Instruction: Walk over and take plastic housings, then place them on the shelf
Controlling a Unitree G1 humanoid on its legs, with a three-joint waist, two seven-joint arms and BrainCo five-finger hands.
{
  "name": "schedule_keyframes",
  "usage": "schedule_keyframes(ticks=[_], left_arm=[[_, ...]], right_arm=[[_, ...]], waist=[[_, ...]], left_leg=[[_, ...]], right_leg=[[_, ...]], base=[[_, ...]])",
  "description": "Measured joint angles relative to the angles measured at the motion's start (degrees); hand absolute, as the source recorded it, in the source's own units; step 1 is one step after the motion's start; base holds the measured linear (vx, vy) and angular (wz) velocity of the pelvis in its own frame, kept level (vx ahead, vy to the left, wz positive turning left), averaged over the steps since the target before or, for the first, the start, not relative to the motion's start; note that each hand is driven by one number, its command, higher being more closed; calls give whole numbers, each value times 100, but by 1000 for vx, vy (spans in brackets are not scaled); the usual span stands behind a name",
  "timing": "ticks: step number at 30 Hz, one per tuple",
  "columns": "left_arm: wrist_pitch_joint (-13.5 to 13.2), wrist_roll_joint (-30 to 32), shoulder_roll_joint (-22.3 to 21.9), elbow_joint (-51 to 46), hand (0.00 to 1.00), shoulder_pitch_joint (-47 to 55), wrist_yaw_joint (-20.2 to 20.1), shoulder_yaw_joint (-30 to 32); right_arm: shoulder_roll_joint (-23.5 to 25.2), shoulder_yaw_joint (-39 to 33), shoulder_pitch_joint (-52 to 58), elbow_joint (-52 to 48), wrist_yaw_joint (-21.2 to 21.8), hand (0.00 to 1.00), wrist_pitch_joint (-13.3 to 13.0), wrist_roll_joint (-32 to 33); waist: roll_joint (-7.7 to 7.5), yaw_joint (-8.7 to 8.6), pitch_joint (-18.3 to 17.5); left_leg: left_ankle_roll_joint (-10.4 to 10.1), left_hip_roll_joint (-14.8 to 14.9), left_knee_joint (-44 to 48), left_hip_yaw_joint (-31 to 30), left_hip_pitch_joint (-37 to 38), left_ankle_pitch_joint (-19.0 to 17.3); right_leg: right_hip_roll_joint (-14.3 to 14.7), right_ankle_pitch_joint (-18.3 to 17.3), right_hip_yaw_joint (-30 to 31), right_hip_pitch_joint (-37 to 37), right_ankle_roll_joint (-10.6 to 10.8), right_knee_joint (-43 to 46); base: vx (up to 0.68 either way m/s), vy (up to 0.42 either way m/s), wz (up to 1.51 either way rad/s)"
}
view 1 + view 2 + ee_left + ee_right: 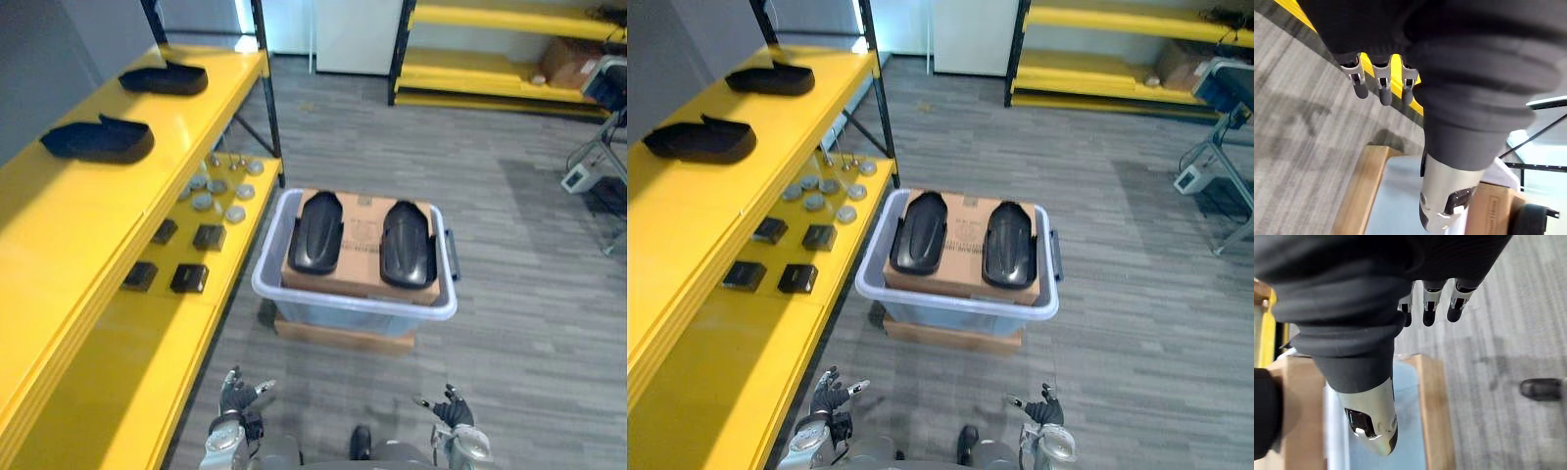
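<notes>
Two black plastic housings (pixel 315 232) (pixel 408 244) lie side by side on a cardboard box (pixel 361 226) inside a pale blue bin (pixel 355 309) on the floor ahead. Two more black housings (pixel 99 139) (pixel 164 77) rest on the top board of the yellow shelf (pixel 59 225) at the left. My left hand (pixel 236 396) and right hand (pixel 452 408) hang low at the near edge, both open and holding nothing, well short of the bin. In the wrist views the fingers (pixel 1382 88) (pixel 1429 308) are straight over the grey floor.
The bin stands on a flat wooden board (pixel 343 336). The lower shelf board carries small black blocks (pixel 189 278) and grey round discs (pixel 217 189). Another yellow rack (pixel 509 54) stands at the far back; a metal stand (pixel 598 147) is at the right.
</notes>
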Motion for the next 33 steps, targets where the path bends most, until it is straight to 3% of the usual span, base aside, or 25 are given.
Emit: schedule_keyframes(ticks=[3, 4, 5, 6, 7, 11, 18, 22, 25, 33], left_arm=[[-1, -11, -67, -35, 0, -18, -3, -14], [-1, -13, -94, -29, 0, -13, -4, -27], [-1, -13, -120, -21, 0, -12, -4, -47], [5, -13, -68, 69, 0, -62, -4, -64], [-9, -12, -12, 57, 0, -61, -3, -63], [3, 11, 135, 110, 0, 86, -8, -71], [3, 15, 435, 188, 0, 152, -22, -75], [4, 51, 482, 161, 0, 380, -140, -121], [4, 76, 485, 99, 0, 507, -223, -204], [2, 208, 483, 55, 0, 676, -253, -360]], right_arm=[[-2, -150, -14, -113, -37, 0, -27, 91], [-53, -210, 34, -112, -39, 0, -26, 99], [-99, -256, 53, -113, -40, 0, -27, 100], [-41, -362, 69, -58, -49, 0, 10, 101], [3, -372, 167, -64, -45, 0, 9, 101], [-11, -439, 228, -86, -59, 0, -2, 107], [-229, -1218, 239, -450, -189, 0, -13, 283], [-645, -1594, 250, -1552, -406, 0, -21, 292], [-884, -1836, 224, -2465, -599, 0, -49, 260], [-1107, -1849, -355, -3354, -1110, 0, -43, -566]], waist=[[61, 80, -30], [178, 79, -80], [306, 65, -102], [234, 34, -82], [64, 26, -89], [-124, -29, -182], [-92, -66, -221], [-99, -218, -257], [-122, -219, -277], [-115, -237, -287]], left_leg=[[-80, -14, -1835, -75, -204, 55], [-241, -6, -2777, -214, -127, 545], [-163, 36, -3086, -368, -124, 901], [-124, -37, -3173, -386, 33, 876], [-73, -150, -3412, -283, 191, 916], [62, -395, -3926, -16, 520, 1017], [132, -560, -4473, 213, 874, 1111], [135, -575, -4773, 270, 981, 1219], [136, -562, -4828, 346, 986, 1223], [151, -585, -5016, 398, 914, 1349]], right_leg=[[-106, -75, 187, 179, 123, -134], [-38, -151, 204, 195, 258, -133], [40, -192, 212, 228, 319, -134], [-47, -226, 242, 315, 385, -120], [-199, -315, 287, 317, 491, -71], [-419, -405, 532, 286, 632, -59], [-523, -443, 756, 277, 694, -148], [-511, -442, 842, 260, 694, -177], [-492, -442, 965, 179, 693, -177], [-499, -382, 1047, -34, 719, -179]], base=[[220, 64, -26], [229, 169, -20], [180, 159, -1], [202, 172, 7], [143, 114, 3], [100, 89, -24], [57, 37, -17], [64, -1, -8], [45, -5, -18], [-16, 1, -6]])
